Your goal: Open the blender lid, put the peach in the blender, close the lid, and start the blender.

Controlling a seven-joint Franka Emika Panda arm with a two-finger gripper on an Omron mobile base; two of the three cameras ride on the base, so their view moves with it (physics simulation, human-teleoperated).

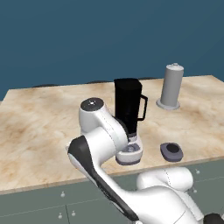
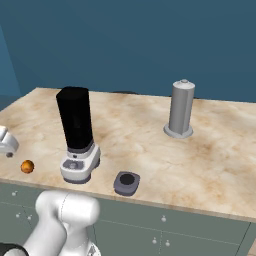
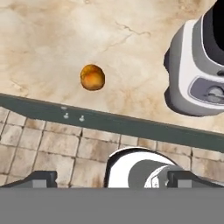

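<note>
The blender (image 1: 128,107) stands near the counter's front edge, a black jar with a side handle on a white-grey base (image 2: 80,164); the jar's top is uncovered. The blender lid (image 1: 171,151) lies flat on the counter to the right of the base, also seen as the lid (image 2: 126,182). The peach (image 2: 27,166), a small orange-brown ball, rests on the counter left of the blender near the front edge. In the hand view my gripper (image 3: 114,178) hovers above and in front of the peach (image 3: 92,77), open, its fingertips (image 3: 41,177) wide apart and holding nothing. The blender base (image 3: 197,83) is at right.
A plain grey cylinder (image 1: 171,86) on a round foot stands at the back right of the counter (image 1: 39,127). The counter's front edge and grey drawer fronts (image 3: 131,124) run just below the peach. My white arm (image 1: 100,131) covers the counter left of the blender.
</note>
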